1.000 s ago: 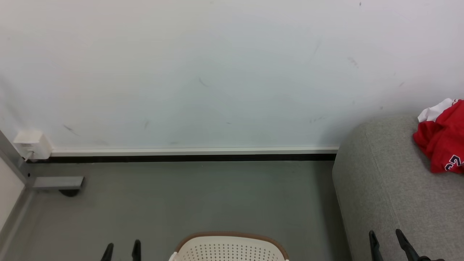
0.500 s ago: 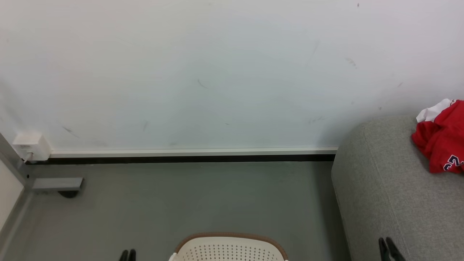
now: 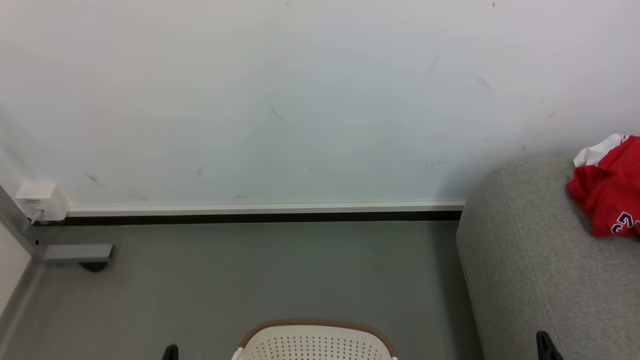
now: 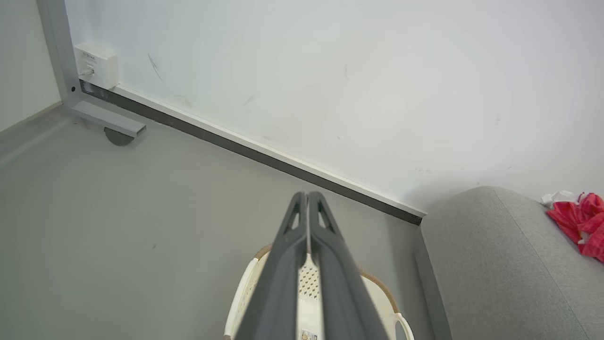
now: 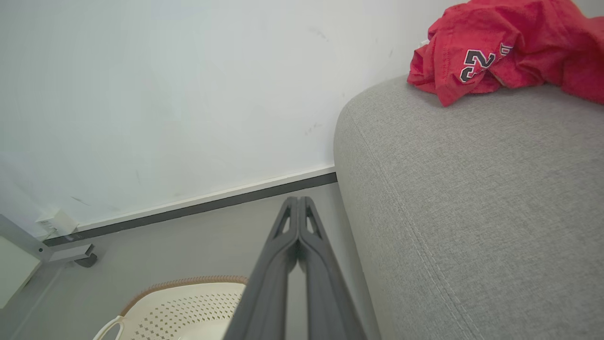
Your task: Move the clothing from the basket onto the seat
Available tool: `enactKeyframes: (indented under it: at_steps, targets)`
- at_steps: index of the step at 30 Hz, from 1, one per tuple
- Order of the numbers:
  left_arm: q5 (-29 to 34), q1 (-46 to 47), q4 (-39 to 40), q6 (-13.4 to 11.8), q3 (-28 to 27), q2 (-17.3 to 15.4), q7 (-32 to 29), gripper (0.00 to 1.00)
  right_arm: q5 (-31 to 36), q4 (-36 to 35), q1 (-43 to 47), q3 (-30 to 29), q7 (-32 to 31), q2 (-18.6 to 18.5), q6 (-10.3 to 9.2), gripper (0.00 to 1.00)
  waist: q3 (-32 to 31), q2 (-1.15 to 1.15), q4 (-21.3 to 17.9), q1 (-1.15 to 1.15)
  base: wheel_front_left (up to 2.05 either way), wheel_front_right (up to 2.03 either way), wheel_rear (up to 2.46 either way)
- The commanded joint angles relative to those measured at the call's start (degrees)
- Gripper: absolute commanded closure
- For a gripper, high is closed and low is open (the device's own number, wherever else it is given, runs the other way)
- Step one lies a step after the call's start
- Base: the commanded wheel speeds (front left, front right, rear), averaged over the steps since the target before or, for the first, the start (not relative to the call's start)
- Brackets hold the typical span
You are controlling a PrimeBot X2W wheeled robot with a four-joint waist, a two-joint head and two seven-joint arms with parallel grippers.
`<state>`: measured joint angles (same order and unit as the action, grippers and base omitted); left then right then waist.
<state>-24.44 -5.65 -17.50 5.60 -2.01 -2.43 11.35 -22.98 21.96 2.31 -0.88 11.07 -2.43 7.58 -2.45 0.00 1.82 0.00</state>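
Red clothing [image 3: 607,192] with white trim and navy numerals lies bunched on the grey seat [image 3: 540,270] at the right; the right wrist view shows the clothing [image 5: 500,47] on the seat [image 5: 472,198] too. The cream basket [image 3: 315,342] with a brown rim stands on the floor at the bottom centre, and its visible inside holds nothing. My left gripper [image 3: 171,351] peeks up left of the basket, shut and empty, its fingers [image 4: 325,255] pressed together. My right gripper [image 3: 545,345] is at the seat's front, its fingers [image 5: 283,255] shut with nothing between them.
A white wall with a dark baseboard [image 3: 250,217] runs behind the grey floor. A white socket box [image 3: 41,199] and a grey metal frame foot [image 3: 77,252] sit at the far left. Open floor lies between the basket and the wall.
Both grippers have closed from wide open and sunk toward the bottom edge of the head view. The clothing, basket and seat stay where they were.
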Motion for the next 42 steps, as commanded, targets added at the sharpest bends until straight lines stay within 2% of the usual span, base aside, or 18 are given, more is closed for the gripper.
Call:
enactKeyframes:
  at_steps: [1,25,42]
  targets:
    - [-2.38,1.69,1.14,0.3,-0.49,-0.19,-0.4,1.0,-2.28,-1.29,-1.82,-0.45,-0.45,-0.41,-0.02,1.0,0.02,0.0,-0.02,0.0,0.0,0.0,0.0]
    - [-23.16,5.0,2.04,0.85,-1.72,-0.32,-5.87,1.0,-23.47,-3.56,-4.11,-2.09,-5.82,-0.5,-0.05,1.0,0.59,0.0,-0.41,0.0,0.0,0.0,0.0]
    - [-34.22,6.82,2.48,1.1,-2.48,-0.4,-8.89,1.0,-34.81,-4.75,-5.32,-2.98,-8.75,-0.55,-0.06,1.0,0.96,0.0,-0.66,0.0,0.0,0.0,0.0]
